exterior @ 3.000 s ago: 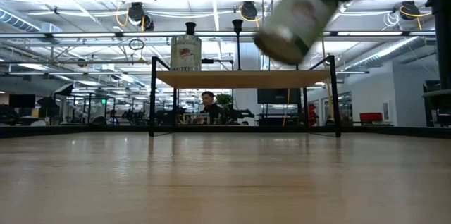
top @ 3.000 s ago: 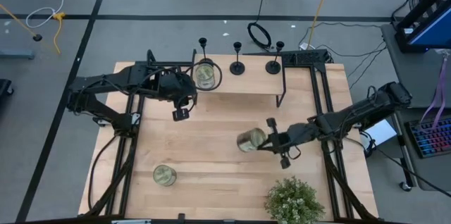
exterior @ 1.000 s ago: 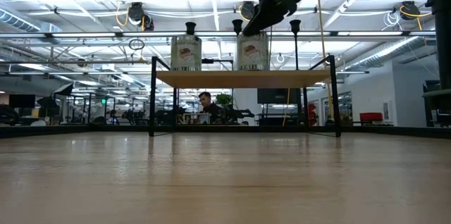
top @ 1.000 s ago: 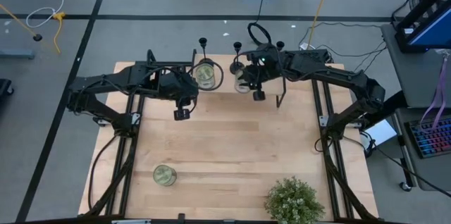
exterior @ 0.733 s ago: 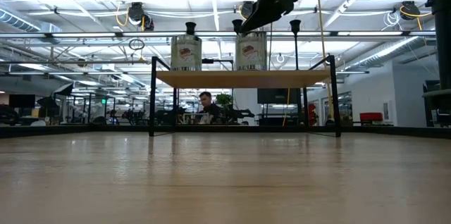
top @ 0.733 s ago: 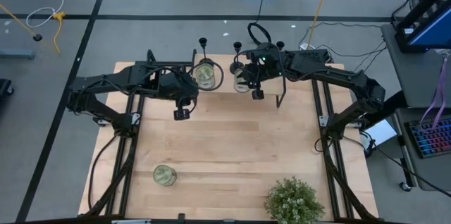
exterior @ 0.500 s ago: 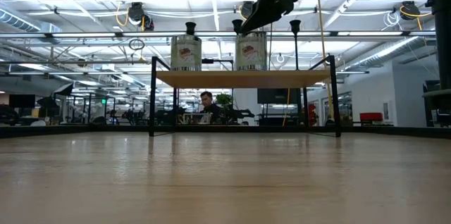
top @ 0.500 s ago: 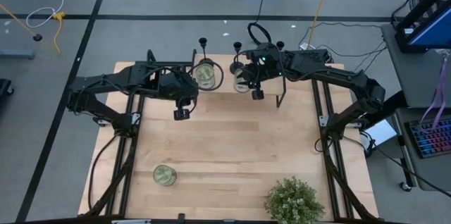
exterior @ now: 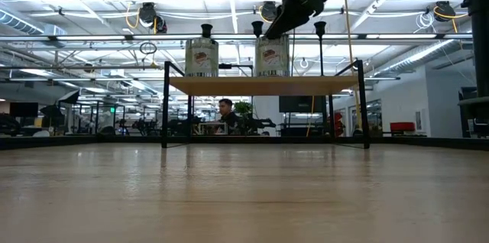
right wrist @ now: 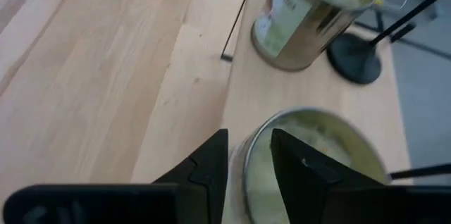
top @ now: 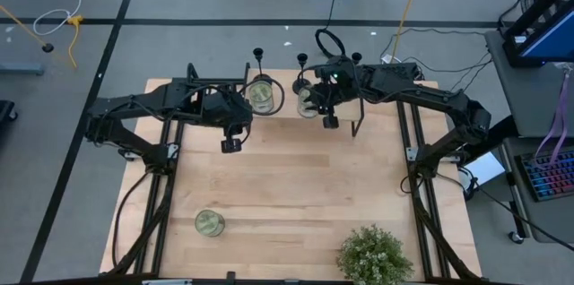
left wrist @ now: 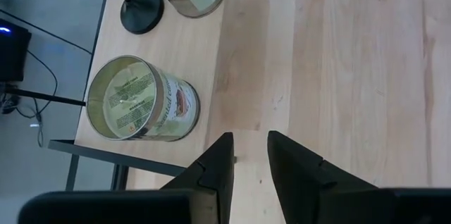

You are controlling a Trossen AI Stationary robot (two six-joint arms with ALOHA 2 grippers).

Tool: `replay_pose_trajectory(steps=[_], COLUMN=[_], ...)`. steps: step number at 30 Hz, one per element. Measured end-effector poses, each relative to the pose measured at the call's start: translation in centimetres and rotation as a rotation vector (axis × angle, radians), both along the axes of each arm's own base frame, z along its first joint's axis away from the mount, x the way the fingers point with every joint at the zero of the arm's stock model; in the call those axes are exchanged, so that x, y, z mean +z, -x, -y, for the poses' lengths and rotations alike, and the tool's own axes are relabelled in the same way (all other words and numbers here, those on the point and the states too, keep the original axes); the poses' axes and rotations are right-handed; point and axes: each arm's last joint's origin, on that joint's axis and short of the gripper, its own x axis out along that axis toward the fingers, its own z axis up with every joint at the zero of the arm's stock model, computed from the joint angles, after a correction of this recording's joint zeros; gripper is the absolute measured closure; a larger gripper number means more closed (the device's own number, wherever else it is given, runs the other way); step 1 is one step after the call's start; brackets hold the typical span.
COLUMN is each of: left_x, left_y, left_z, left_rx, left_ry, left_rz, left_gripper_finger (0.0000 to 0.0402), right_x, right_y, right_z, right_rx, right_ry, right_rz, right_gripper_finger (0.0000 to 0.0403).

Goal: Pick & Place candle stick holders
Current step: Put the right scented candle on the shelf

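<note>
Releasing a can on the shelf, near three holders at the shelf's far edge.

From the left: the left gripper (left wrist: 248, 168) hovers over the table (top: 287, 186) just off the shelf (exterior: 263, 85), fingers a narrow gap apart and holding nothing. The left can (top: 260, 95) stands between it and the left holder (top: 258, 53). The right gripper (right wrist: 248, 160) sits atop the middle can (exterior: 273, 56), fingers close together astride its rim and letting go of it. The middle holder (exterior: 257, 26) stands just behind this can and the right holder (exterior: 320, 27) stands unobstructed farther right. All three stems are upright, so a grasp likely comes from the side. The right gripper is nearer two of them; the left is nearer the first.
</note>
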Motion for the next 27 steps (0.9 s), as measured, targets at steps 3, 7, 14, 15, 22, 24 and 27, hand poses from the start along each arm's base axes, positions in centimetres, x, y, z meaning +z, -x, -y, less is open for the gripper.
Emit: replay_pose_trajectory(steps=[3,7,14,15,22,24,27], left_x=[0.0,0.0,0.0,0.0,0.0,0.0,0.0], left_y=[0.0,0.0,0.0,0.0,0.0,0.0,0.0], left_z=[0.0,0.0,0.0,0.0,0.0,0.0,0.0], left_rx=[0.012,0.012,0.011,0.009,-0.010,-0.010,-0.009], left_ry=[0.007,0.008,0.007,0.006,-0.007,-0.007,-0.006], left_rz=[0.004,0.004,0.004,0.003,-0.004,-0.004,-0.003], left_gripper_finger=[0.0309,0.0309,0.0309,0.0309,0.0309,0.0309,0.0309], right_x=[0.1,0.1,-1.0,-0.9,-0.4,-0.3,-0.2], right_y=[-0.1,-0.2,-0.5,-0.5,-0.9,-0.9,-1.0], right_z=[0.0,0.1,0.2,0.2,0.4,0.4,0.4], right_rx=[0.005,0.005,0.023,0.025,0.031,0.031,0.030], right_ry=[0.013,0.013,0.046,0.053,0.088,0.095,0.098], right_rz=[0.018,0.020,0.045,0.051,0.112,0.125,0.133], right_gripper_finger=[0.0298,0.0298,0.0298,0.0298,0.0298,0.0298,0.0298])
